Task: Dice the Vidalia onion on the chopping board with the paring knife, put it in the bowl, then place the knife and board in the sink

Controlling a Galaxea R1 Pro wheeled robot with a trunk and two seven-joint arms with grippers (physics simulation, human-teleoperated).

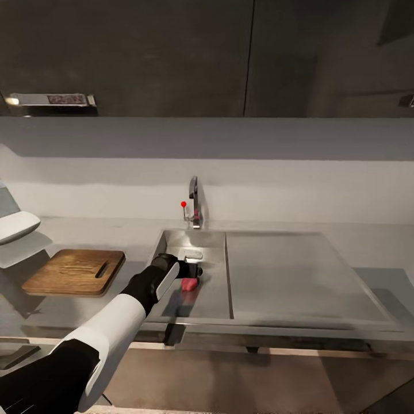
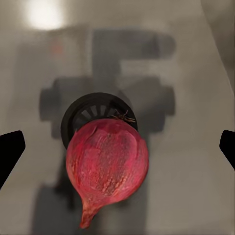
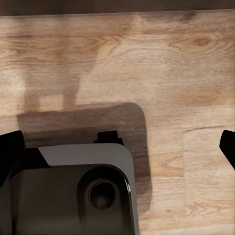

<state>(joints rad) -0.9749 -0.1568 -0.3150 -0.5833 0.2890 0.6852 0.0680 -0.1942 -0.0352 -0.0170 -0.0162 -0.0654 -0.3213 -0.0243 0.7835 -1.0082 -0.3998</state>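
While the tabletop (image 1: 322, 270) is stretching grey across the middle of the head view, the sink (image 1: 213, 299) is sitting sunk into it at centre, with the chrome tap (image 1: 194, 207) standing at its far rim. At centre left of the frame the chopping board (image 1: 75, 271) is lying flat on the tabletop, well apart from the basin. The left arm is reaching from the lower left corner into the basin, and the left pincer (image 1: 192, 275) is hanging over the Vidalia onion (image 1: 190, 283), which is resting on the basin floor.

In the left wrist view the onion (image 2: 107, 164) is lying partly over the dark drain (image 2: 85, 115), and the 2 fingertips (image 2: 11, 147) are standing wide apart at the frame edges, gripping nothing. The right pincer is hanging over pale wood planks (image 3: 147, 63), its tips spread wide and holding nothing.

The main risk, I judge, is the round bulb rolling: if 1 finger is touching first as the jaws are closing, the onion could be skidding away across the smooth steel. A pinch near the tapered end could be squeezing it out. Descending too far could be driving the fingertips into the basin floor or the drain.
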